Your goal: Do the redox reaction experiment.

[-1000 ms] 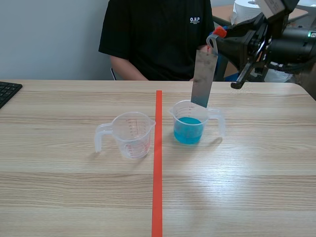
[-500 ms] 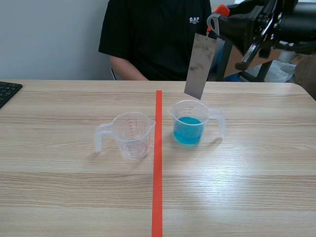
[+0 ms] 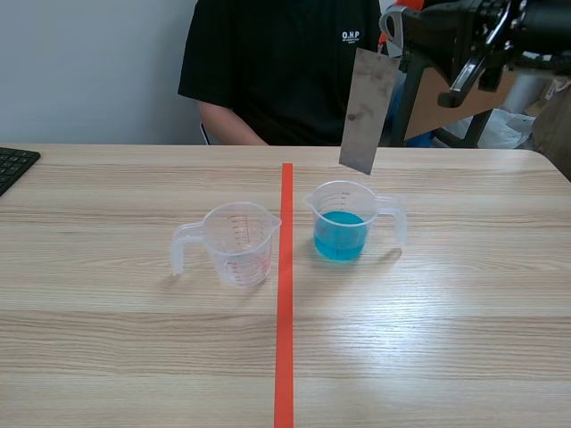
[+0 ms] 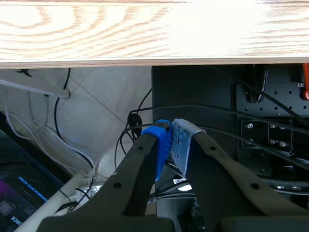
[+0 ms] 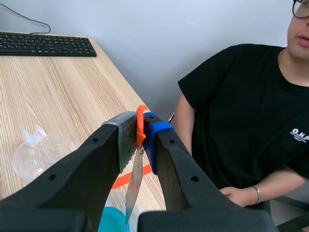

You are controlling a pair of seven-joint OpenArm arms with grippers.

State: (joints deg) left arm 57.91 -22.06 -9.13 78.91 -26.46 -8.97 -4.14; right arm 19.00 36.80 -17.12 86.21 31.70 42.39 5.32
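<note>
Wooden table [image 3: 464,339] with clear jug [image 3: 234,243], blue-liquid jug [image 3: 343,223] (tape line [image 3: 285,312] between them) and keyboard [image 3: 13,165].

The right fingers [image 5: 169,154] pinch the orange-wrapped top of a thin metal strip [image 5: 133,186], which hangs down toward a cup of blue liquid [image 5: 112,221]. An empty clear cup [image 5: 38,154] stands nearby on the wooden surface [image 5: 58,92]. A keyboard [image 5: 46,44] lies well beyond, and a person in black [image 5: 241,121] sits across.
</note>
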